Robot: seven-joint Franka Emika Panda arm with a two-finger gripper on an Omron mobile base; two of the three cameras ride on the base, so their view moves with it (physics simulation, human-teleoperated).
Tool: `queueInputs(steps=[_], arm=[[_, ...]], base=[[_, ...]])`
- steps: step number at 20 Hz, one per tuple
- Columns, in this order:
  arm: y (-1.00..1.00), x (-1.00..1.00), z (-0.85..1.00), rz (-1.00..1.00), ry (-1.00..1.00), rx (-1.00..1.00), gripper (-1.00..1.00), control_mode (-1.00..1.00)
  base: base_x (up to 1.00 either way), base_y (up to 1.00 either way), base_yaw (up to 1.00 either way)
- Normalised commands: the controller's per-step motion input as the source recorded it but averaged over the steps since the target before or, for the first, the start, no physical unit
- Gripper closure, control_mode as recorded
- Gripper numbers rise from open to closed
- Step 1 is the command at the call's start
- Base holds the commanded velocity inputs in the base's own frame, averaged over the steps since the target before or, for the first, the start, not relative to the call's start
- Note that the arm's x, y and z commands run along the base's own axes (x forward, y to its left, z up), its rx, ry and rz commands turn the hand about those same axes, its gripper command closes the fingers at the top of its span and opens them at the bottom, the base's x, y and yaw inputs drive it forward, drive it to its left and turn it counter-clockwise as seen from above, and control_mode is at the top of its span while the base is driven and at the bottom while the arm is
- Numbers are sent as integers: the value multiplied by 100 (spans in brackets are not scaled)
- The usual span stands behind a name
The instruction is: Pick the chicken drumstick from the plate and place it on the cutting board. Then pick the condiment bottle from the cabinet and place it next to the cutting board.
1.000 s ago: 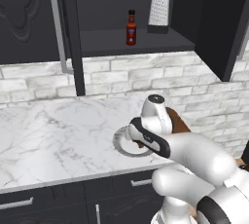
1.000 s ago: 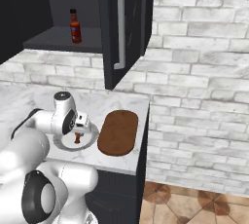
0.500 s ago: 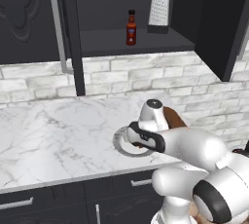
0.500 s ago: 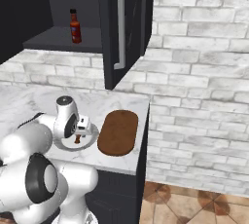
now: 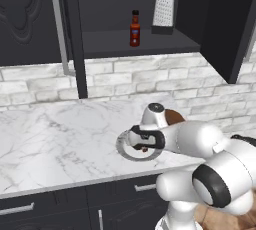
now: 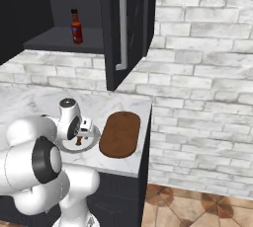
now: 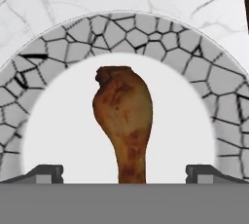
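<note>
**Drumstick lined up between open jaws, not yet gripped**

Drumstick (image 7: pixel 124 121) lies in the white middle of the plate (image 7: pixel 116 30), thick end away from the hand, thin bone end toward it. Gripper (image 7: pixel 124 172) sits low over the plate with its jaws spread as wide as they go, holding nothing; fingertips (image 7: pixel 46 173) stand well apart on either side of the bone end, which runs down the centre line between them. From the base, the gripper (image 5: pixel 143 141) hangs just above the plate (image 5: pixel 125 151) on the marble counter (image 5: pixel 55 134). Cutting board (image 6: pixel 120 133) lies just beside the plate, bare. Condiment bottle (image 5: pixel 135 28) stands upright on the shelf of the open cabinet (image 5: pixel 145 44), near a box grater (image 5: pixel 163 13).

Step in hand, by judgement: pick-up of the drumstick. To do it well, the hand likely needs to settle a little lower so the pads meet the meat rather than skim it, then close across the narrow shank. A grip nearer the thick part would probably hold steadier; pinching the very tip risks the piece pivoting or slipping. Lift straight up to clear the rim before swinging over to the board.
</note>
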Motion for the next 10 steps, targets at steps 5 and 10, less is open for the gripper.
queueInputs(steps=[5,10], arm=[[8,11,-15,0,0,0,-100,-100],[8,10,-14,0,0,0,-100,-100]], base=[[0,0,0],[0,0,0]])
